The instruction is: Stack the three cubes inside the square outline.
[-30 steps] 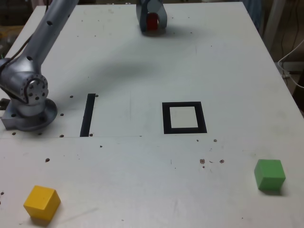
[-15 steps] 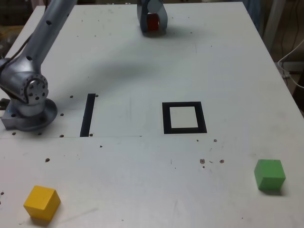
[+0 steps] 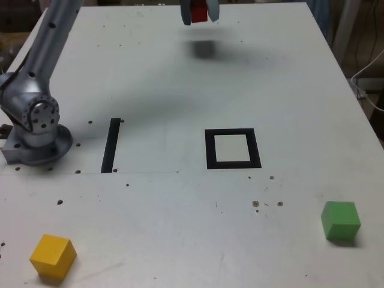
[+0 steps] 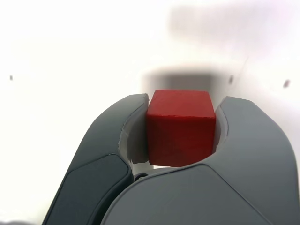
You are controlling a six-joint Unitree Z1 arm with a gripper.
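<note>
Exterior view: the red cube (image 3: 200, 12) is held between the jaws above the far worktop (image 3: 288, 90) (its shadow lies below); the square outline (image 3: 233, 149) is seen nearer the camera, slightly toward that view's right.

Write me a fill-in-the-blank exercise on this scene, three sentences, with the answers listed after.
1. The tool is shut on the ____ cube.
2. In the exterior view, the green cube sits on the table to the ____ of the square outline and nearer the camera.
3. The pale centre of the square outline holds ____ cubes, while the yellow cube lies near the exterior view's lower left corner.

Missing words: red; right; no
</note>
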